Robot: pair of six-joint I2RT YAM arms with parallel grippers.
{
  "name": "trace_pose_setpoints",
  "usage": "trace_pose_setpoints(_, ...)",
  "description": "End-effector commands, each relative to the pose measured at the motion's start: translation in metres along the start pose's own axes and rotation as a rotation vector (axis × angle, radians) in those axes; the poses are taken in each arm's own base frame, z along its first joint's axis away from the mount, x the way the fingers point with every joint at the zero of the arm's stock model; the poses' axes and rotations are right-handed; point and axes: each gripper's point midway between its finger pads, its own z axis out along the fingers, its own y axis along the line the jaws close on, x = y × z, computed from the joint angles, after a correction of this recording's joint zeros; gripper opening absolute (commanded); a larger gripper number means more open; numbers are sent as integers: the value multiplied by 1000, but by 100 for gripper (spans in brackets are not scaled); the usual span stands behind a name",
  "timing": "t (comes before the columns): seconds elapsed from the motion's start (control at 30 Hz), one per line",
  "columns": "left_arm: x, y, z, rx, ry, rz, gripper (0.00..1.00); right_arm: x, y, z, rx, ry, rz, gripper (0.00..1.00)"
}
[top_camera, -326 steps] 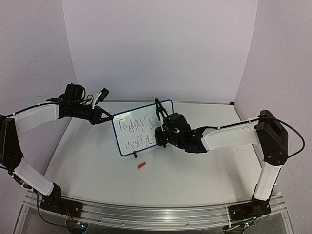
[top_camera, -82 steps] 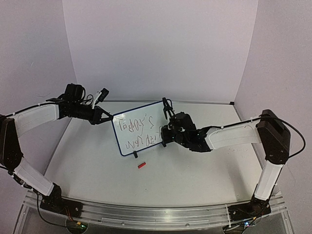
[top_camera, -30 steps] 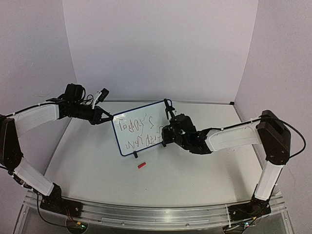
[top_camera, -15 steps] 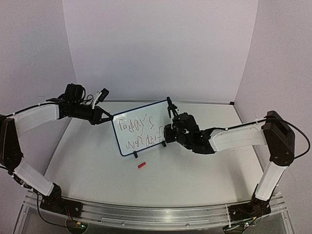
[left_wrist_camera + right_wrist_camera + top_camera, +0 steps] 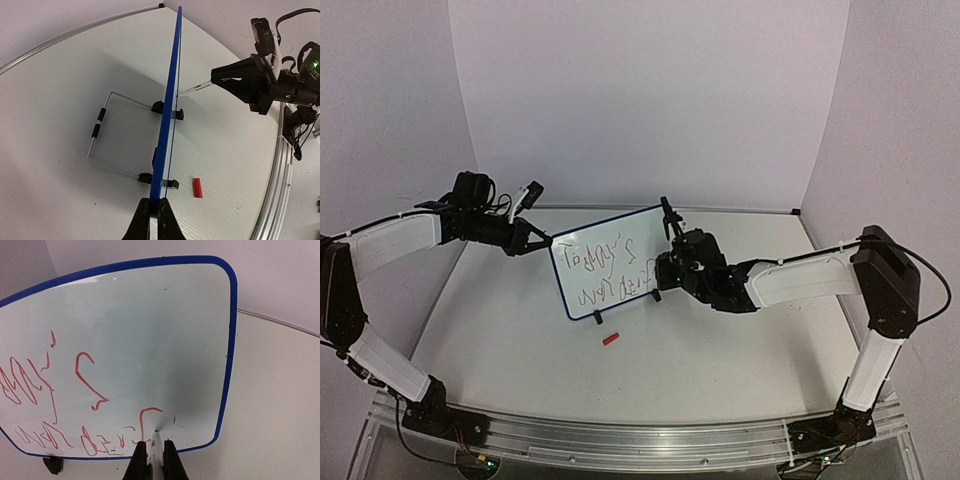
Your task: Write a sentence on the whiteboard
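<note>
The whiteboard stands upright mid-table on black feet, its blue frame edge-on in the left wrist view. My left gripper is shut on the board's left edge. The sentence runs in two rows of red scrawl across the white face. My right gripper is shut on a white marker. The marker's tip rests at the board's face near the lower right, just beside the end of the last red stroke.
A small red marker cap lies on the table in front of the board. A wire stand reaches out behind the board. White walls close the back and sides; an aluminium rail runs along the near edge.
My right gripper with the marker has shifted slightly along the lower right part of the board. The left gripper and the board have stayed still.
</note>
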Motion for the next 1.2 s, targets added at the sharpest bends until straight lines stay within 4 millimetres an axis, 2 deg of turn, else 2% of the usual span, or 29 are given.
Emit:
trace_pose_setpoints(0.0,-14,-6,-7,-6,-25,45,0,-5,2,10,10,-16,3,0)
trace_pose_setpoints(0.2,-14,-6,-7,-6,-25,45,0,14,-1,16,18,25,-7,0)
trace_pose_setpoints(0.3,-14,-5,-7,-6,-24,42,0,14,-6,16,46,20,-15,0)
trace_pose_setpoints(0.7,-15,-6,-7,-6,-26,46,0,-20,-9,11,85,-45,-50,0)
trace_pose_setpoints(0.9,-14,-6,-6,-3,-23,43,0,-30,-9,6,83,-65,-53,0)
trace_pose_setpoints(1.17,-14,-5,-6,-3,-22,43,0,-6,-9,16,77,-15,-50,0)
